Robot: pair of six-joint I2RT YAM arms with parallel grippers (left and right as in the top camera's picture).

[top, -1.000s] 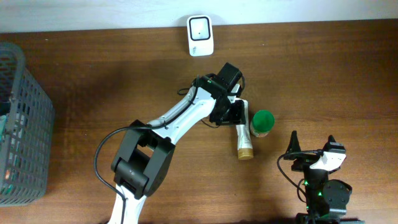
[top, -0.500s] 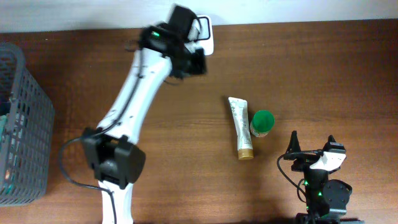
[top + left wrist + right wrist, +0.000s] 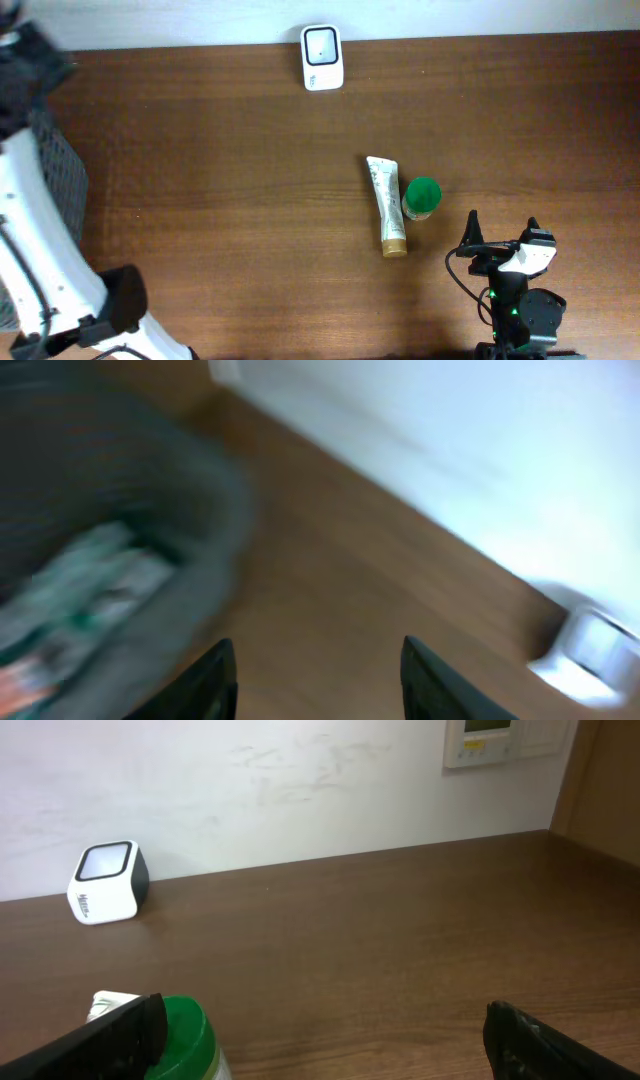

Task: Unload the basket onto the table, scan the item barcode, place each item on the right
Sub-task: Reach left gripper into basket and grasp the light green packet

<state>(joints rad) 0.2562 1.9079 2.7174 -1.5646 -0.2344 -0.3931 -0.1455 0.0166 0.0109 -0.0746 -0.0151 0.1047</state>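
Observation:
A white tube (image 3: 385, 205) with a gold cap lies on the brown table, right of centre. A green-lidded bottle (image 3: 422, 197) stands touching its right side; its lid (image 3: 185, 1030) fills the lower left of the right wrist view. The white barcode scanner (image 3: 322, 57) stands at the far edge by the wall, seen also as scanner (image 3: 108, 880) and blurred scanner (image 3: 590, 655). My left gripper (image 3: 316, 643) is open and empty, far left over the basket (image 3: 90, 570). My right gripper (image 3: 325, 1008) hovers wide open above the table, to the right of the bottle.
A dark mesh basket (image 3: 58, 165) with packaged items stands at the table's left edge, partly hidden by my left arm (image 3: 35, 230). A white wall runs along the far edge. The left wrist view is motion-blurred.
My left arm swung from the tube, past the scanner, to the far left over the basket. The tube and bottle stay where they were. The right arm has not moved.

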